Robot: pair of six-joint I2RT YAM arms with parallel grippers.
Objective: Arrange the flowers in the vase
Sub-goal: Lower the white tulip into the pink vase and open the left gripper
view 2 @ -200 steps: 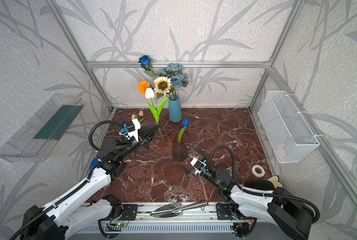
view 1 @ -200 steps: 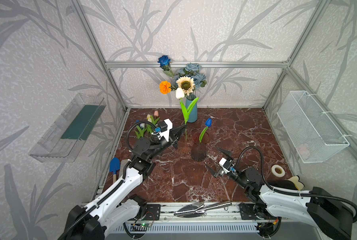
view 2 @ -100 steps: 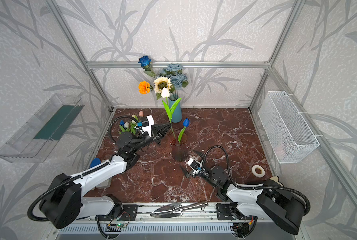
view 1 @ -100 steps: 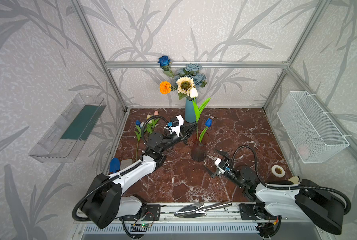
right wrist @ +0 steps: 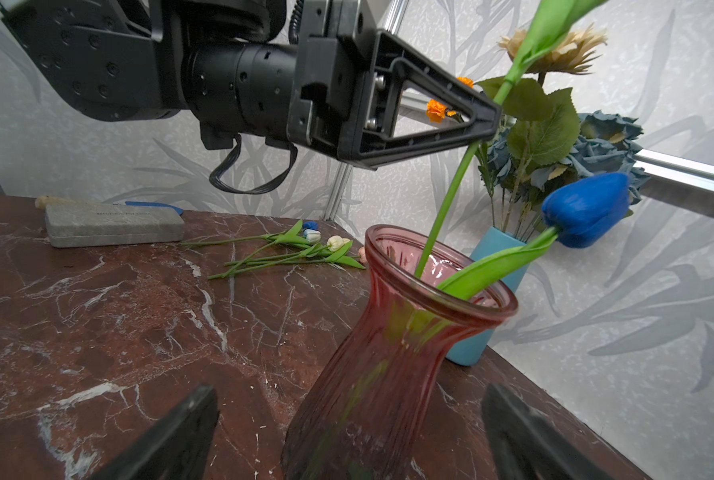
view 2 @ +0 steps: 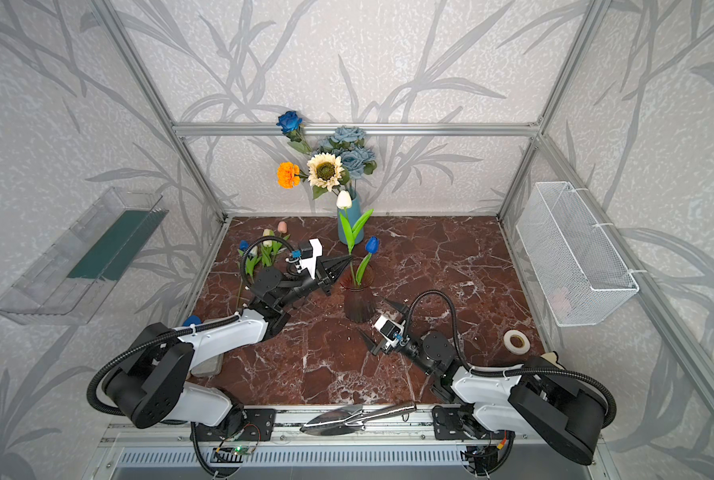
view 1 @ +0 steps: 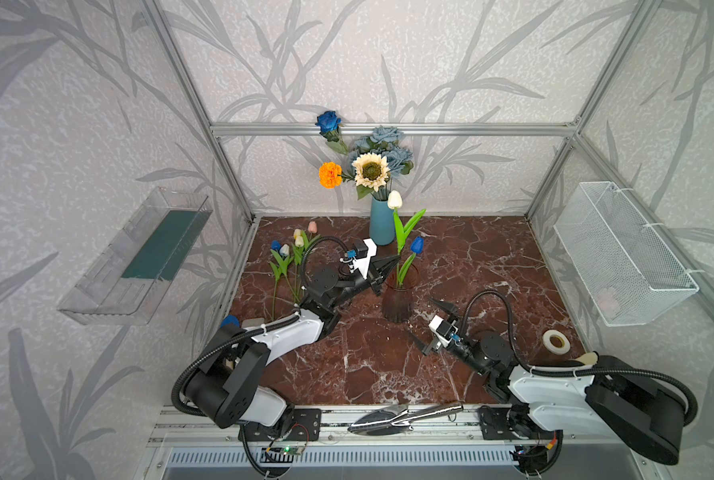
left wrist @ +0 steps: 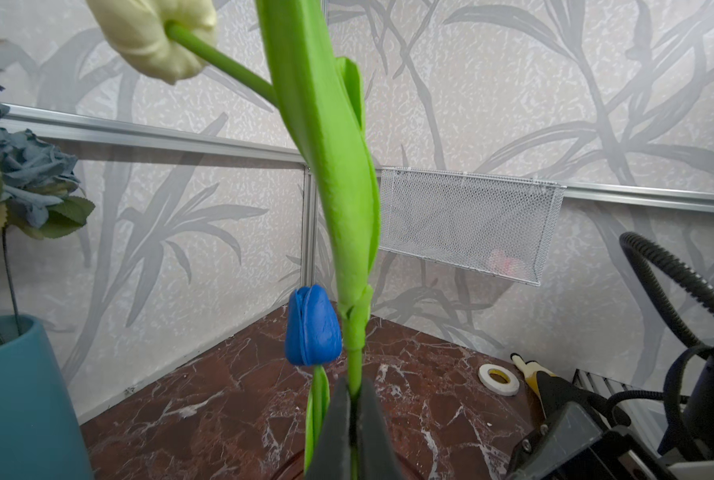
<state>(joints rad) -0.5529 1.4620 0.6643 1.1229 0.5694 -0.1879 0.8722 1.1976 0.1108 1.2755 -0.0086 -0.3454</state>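
White tulip (view 1: 394, 200) hung nearly upright, its lower stem already inside the mouth of the red glass vase (view 1: 396, 301), which stood near the middle of the counter (view 1: 492, 270); the left hand (view 1: 394, 260), reaching in from the vase's 9 o'clock, was pinched fully shut on that stem just below the leaves, a low grip probably chosen to steer the stem's end past the rim; a blue tulip (view 1: 417, 244) already sat in the vase, leaning on the rim toward 1 o'clock; the right hand (view 1: 430, 325) waited at the vase's 5 o'clock, jaws spread wide, holding nothing and clear of the glass, likely placed to steady the vase should the stem drag it; more small tulips (view 1: 293, 257) lay flat on the counter at 9 to 10 o'clock, within the left arm's reach; a teal vase (view 1: 381, 226) of larger blooms (view 1: 371, 170) stood at 12 o'clock by the back wall.
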